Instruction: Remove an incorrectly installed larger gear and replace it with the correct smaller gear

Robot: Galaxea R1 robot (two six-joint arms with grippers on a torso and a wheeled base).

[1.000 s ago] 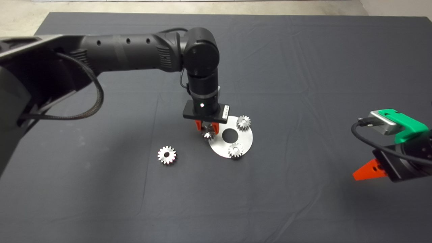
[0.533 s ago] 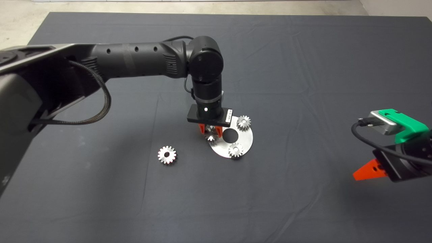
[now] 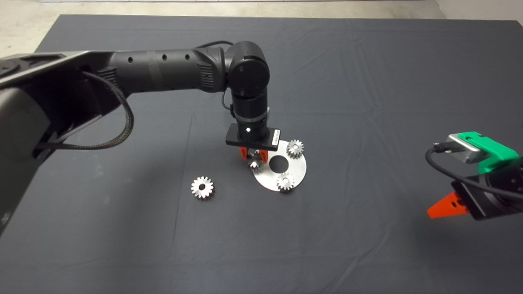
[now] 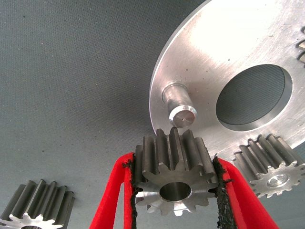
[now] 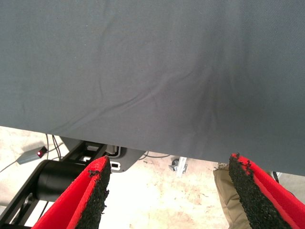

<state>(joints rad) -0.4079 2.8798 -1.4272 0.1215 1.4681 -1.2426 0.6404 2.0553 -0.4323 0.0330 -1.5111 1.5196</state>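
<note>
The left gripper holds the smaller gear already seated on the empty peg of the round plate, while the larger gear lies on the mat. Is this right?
Not quite. The left wrist view shows the smaller gear, clamped in the left gripper, short of the bare peg on the round plate, not seated. The larger gear does lie on the mat.

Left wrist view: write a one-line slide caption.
Left gripper holds the smaller gear just short of the bare pin on the round plate.
</note>
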